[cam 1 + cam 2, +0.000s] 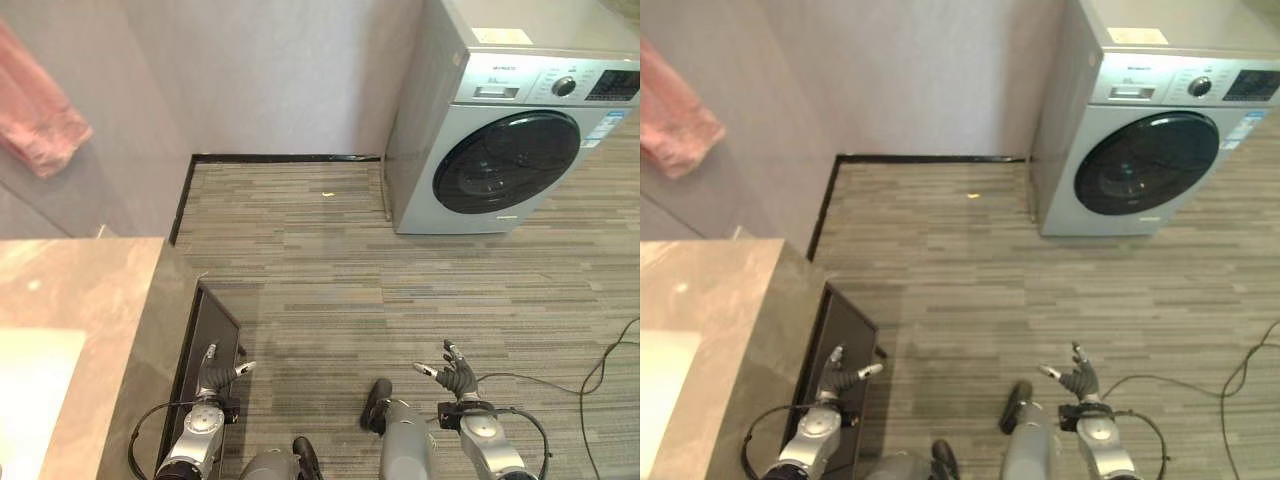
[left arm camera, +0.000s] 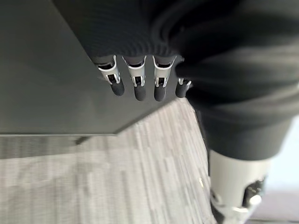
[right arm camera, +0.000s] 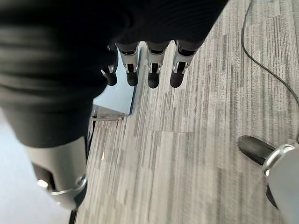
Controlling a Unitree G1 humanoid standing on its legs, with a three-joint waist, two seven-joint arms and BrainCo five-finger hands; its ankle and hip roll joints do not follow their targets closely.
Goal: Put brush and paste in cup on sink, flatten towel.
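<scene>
A pink towel hangs bunched against the wall at the upper left. Below it, the marbled counter holds a pale sink basin at the left edge. My left hand hangs low beside the counter's dark cabinet side, its fingers straight and holding nothing. My right hand hangs low over the striped floor, well away from the counter. Its fingers are spread and also hold nothing.
A silver washing machine with a dark round door stands against the wall at the upper right. Striped carpet floor stretches between it and the counter. A small yellow scrap lies near the black skirting.
</scene>
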